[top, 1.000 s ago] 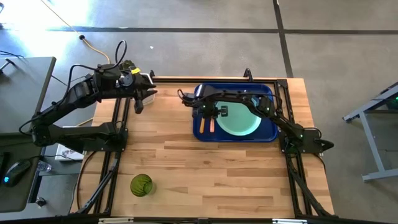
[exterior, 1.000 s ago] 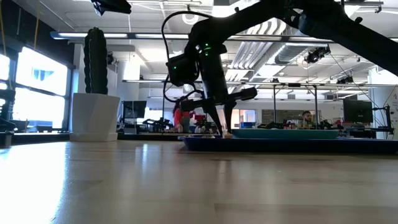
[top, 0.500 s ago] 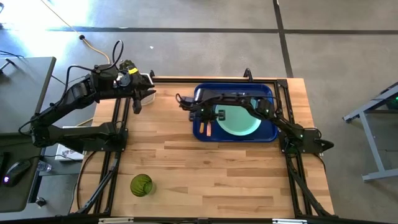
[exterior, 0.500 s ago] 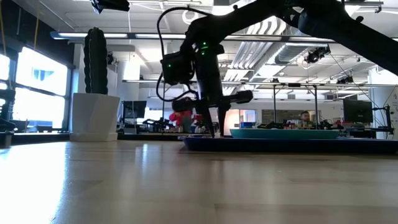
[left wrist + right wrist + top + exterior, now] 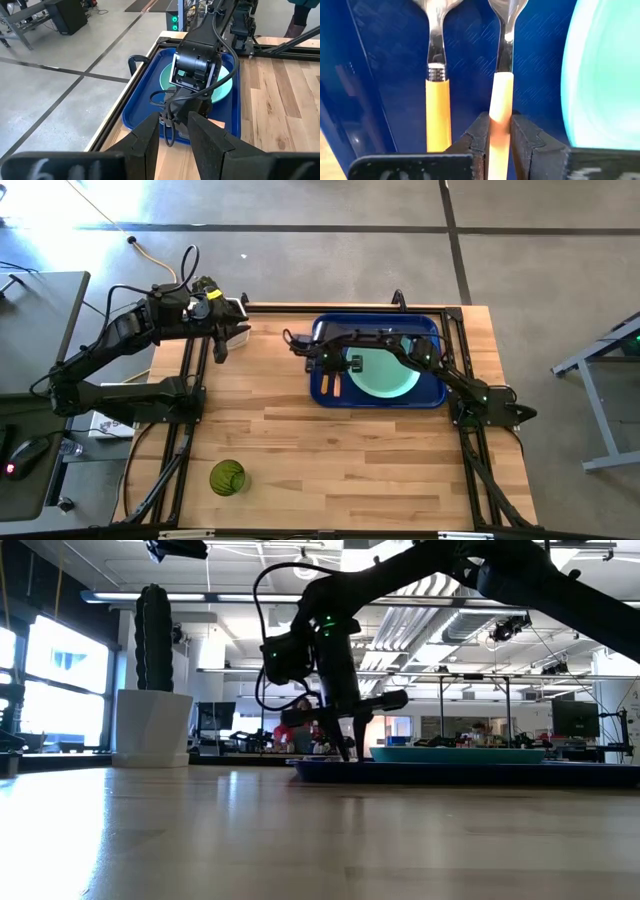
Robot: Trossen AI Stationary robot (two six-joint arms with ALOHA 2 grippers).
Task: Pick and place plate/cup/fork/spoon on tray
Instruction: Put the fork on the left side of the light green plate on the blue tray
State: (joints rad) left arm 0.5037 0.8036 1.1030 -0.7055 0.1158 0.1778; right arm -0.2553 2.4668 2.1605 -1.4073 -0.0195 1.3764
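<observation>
The dark-blue tray [image 5: 432, 392] lies at the table's far right. The mint-green plate [image 5: 388, 374] rests flat in it. At the tray's left end two utensils with orange handles lie side by side: the fork [image 5: 438, 107] and the spoon [image 5: 502, 95]; their heads run out of the right wrist view. My right gripper [image 5: 336, 366] stands over them, shut on the spoon's handle. The dark-green cup [image 5: 227, 477] stands upright on the table near the front left. My left gripper [image 5: 172, 137] is open and empty at the table's far left [image 5: 222, 343]. My right gripper pinches the spoon's orange handle [image 5: 500, 127] between its two fingers, toward the handle's free end. The fingers come from above, pointing down, and lie across the handle. The spoon lies parallel to the fork over the tray floor; whether it rests on the floor I cannot tell.
A cactus in a white pot [image 5: 152, 690] stands at the table's far left corner, beside my left arm. Bare wooden table [image 5: 340, 460] stretches from the tray to the near edge. The tray's raised rim [image 5: 460, 772] shows in the low view.
My right gripper has hardly moved over the tray's left end, staying low over the utensils.
</observation>
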